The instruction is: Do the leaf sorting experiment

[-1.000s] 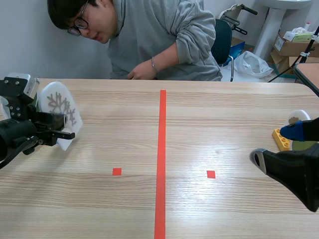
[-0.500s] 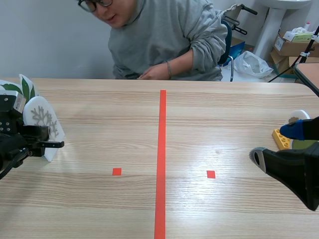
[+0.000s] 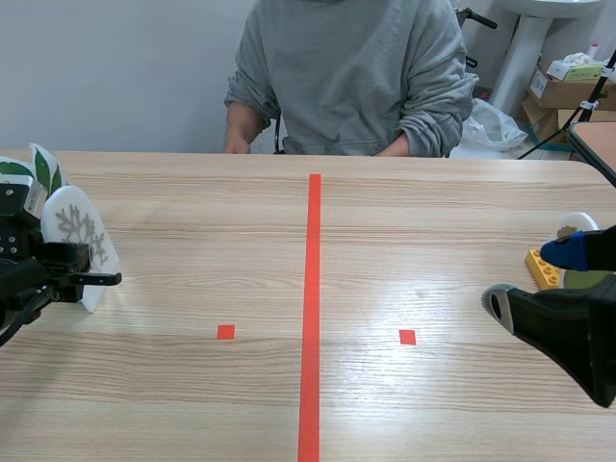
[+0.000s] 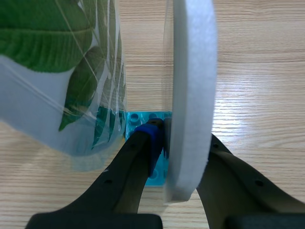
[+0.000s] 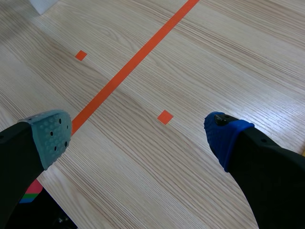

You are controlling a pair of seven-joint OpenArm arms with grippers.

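1. The white oval card (image 3: pixel 79 236) (image 4: pixel 190 95) with a grey leaf print stands on edge at the table's (image 3: pixel 192 404) left side. Its long axis is near vertical and its printed face is turned toward the centre line.
2. Its lower end sits over a cyan block (image 4: pixel 143 117), just beside an upright green leaf card (image 3: pixel 43 166) (image 4: pixel 62 71).
3. The left gripper (image 3: pixel 87 279) (image 4: pixel 183 138) is clamped on the white oval card's lower part, one finger on each face.
4. The right gripper (image 3: pixel 529 279) (image 5: pixel 138 138) has its fingers wide apart and holds nothing, above the table's right side.

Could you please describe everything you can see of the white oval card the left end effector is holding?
The white oval foam card is thick, with a grey branching leaf print on one face. It stands upright on edge, pinched near its lower end by the left end effector, above a turquoise studded plate, beside a laminated green-leaf card.
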